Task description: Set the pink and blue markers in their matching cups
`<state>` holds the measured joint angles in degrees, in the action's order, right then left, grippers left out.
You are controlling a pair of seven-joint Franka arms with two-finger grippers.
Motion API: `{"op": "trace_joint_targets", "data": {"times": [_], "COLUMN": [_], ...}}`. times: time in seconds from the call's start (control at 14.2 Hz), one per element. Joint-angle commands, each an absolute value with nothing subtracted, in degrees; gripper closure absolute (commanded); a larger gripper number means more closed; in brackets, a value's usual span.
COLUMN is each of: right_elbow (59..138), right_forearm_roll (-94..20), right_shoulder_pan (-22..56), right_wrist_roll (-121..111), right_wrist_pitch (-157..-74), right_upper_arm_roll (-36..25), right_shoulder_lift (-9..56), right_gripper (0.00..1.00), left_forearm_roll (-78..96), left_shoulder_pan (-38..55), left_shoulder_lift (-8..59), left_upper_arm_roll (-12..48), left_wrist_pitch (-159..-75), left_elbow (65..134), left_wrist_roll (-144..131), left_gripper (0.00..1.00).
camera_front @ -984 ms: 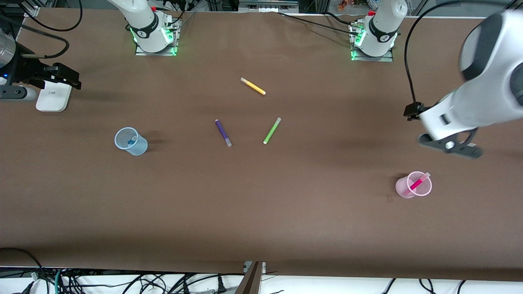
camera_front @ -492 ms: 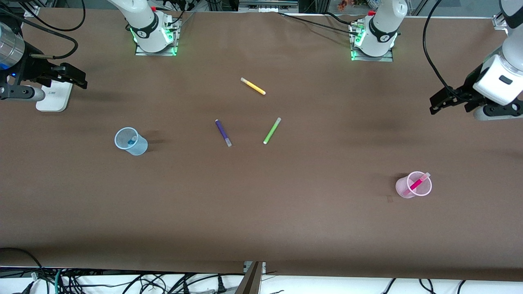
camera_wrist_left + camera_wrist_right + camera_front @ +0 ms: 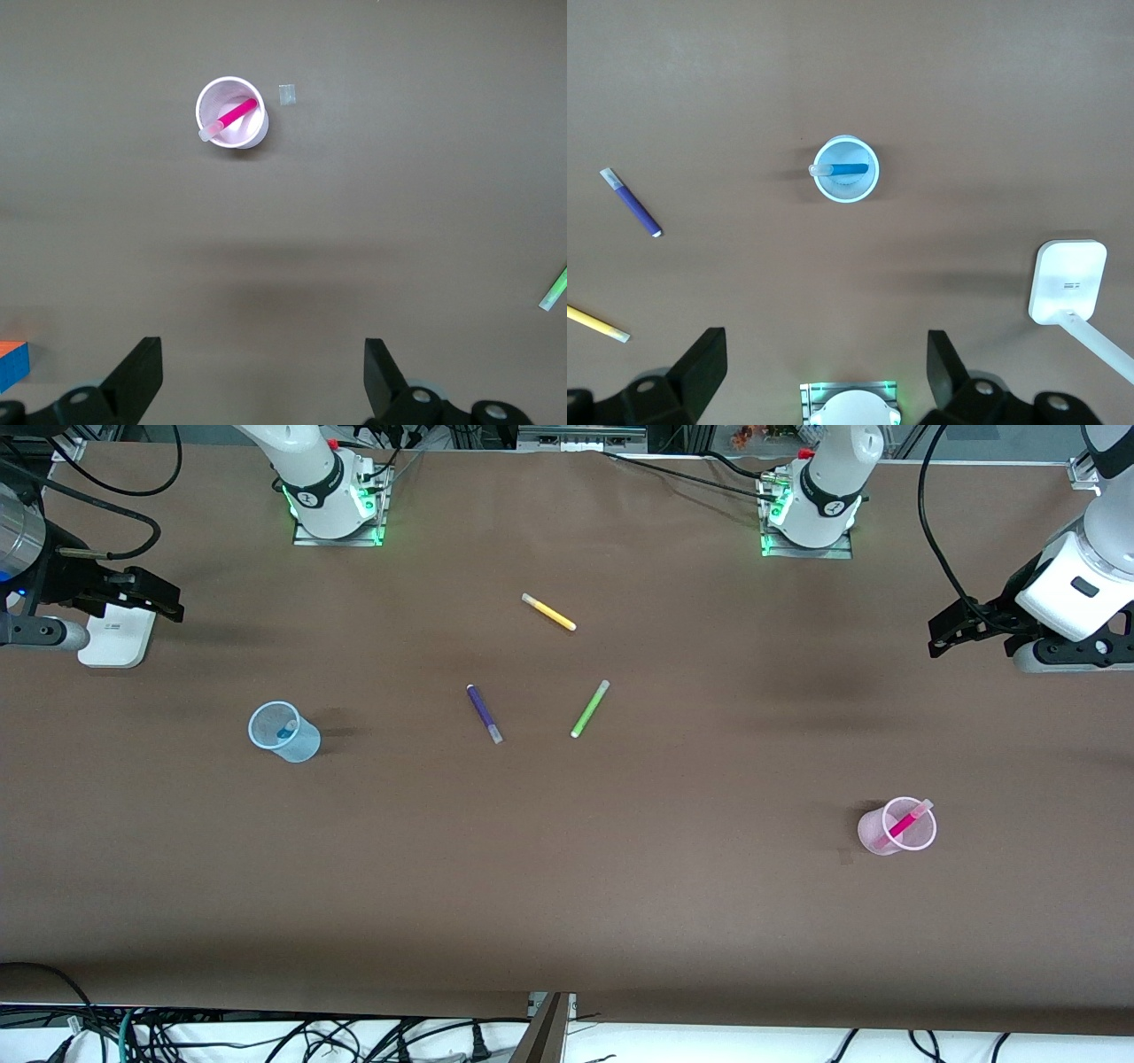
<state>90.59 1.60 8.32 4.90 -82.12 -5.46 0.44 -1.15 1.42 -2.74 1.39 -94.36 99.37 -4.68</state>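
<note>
Pink marker (image 3: 904, 824), magenta with a paler cap, leans inside the translucent pink cup (image 3: 877, 840), nearest the front camera toward the left arm's end of the brown surface (image 3: 567, 886). Farther off, the blue marker (image 3: 285, 732) stands in the pale blue cup (image 3: 301, 746). Both tools hang wide and empty over the surface's ends: left tool (image 3: 261, 376), right tool (image 3: 824, 372).

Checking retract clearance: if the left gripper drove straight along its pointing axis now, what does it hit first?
Probably bare table. The left gripper is open and points down; the pink cup with the pink marker sits off that line.
</note>
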Motion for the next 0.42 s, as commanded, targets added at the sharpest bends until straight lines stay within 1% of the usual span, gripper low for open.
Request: {"op": "trace_joint_targets", "data": {"times": [0.0, 0.35], "right_elbow": [88.86, 88.86], "right_forearm_roll": [0.88, 0.88], "right_shoulder_pan": [7.73, 7.73], "right_wrist_roll": [5.89, 5.71], "right_wrist_pitch": [-80.77, -80.86], "right_upper_arm_roll": [-5.1, -5.1], "right_shoulder_lift": [0.97, 0.97], "right_gripper": [0.0, 0.0], "left_forearm_roll": [-0.79, -0.79], "left_shoulder_pan": [0.7, 0.79], "left_shoulder_lift": [-1.15, -0.7], "left_upper_arm_roll": [2.02, 2.11], "left_wrist_pitch": [-93.25, -93.16], "left_elbow": [96.77, 96.33], "left_wrist_roll": [-2.99, -3.08], "left_gripper": [0.0, 0.0]}}
